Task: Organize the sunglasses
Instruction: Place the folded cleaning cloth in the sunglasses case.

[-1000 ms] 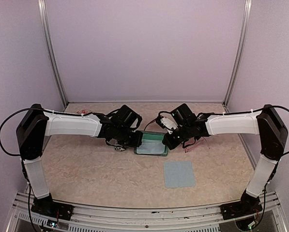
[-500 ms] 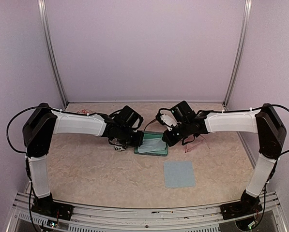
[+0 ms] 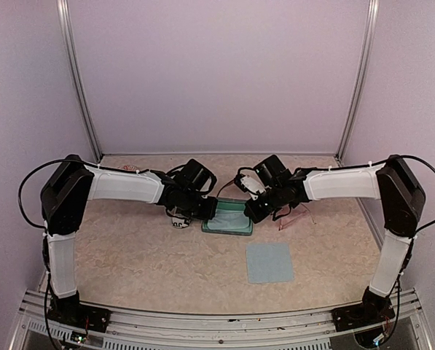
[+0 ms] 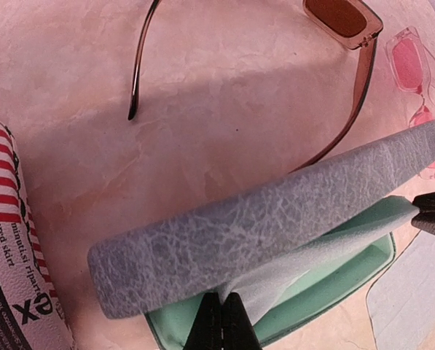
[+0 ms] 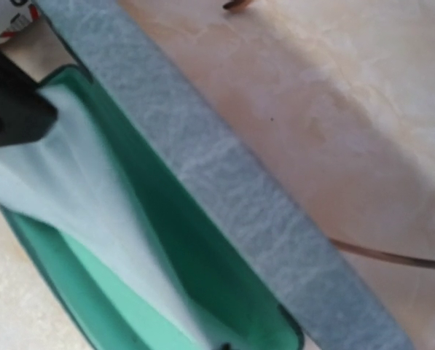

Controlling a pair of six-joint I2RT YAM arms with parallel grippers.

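Note:
The blue-grey case (image 3: 229, 218) lies open mid-table, its lid (image 4: 275, 219) up and its green lining (image 4: 334, 288) showing. My left gripper (image 4: 228, 321) is shut on one end of a pale cloth (image 4: 312, 255) that lies in the case. My right gripper (image 4: 425, 214) pinches the cloth's other end, so it hangs stretched over the lining (image 5: 202, 262). The reddish-brown sunglasses (image 4: 345, 18) lie open on the table behind the case. The pale-pink sunglasses (image 4: 414, 65) lie to the right (image 3: 294, 217). My right fingers barely show in the right wrist view.
The striped pouch (image 4: 13, 255) lies just left of the case (image 3: 177, 220). A blue-grey square cloth (image 3: 269, 262) lies on the table nearer the front. Purple walls and metal posts close in the table on three sides.
Both arms have shifted slightly, and the left arm's elbow has swung up and to the right. The grippers stay at the two ends of the case, which has not moved.

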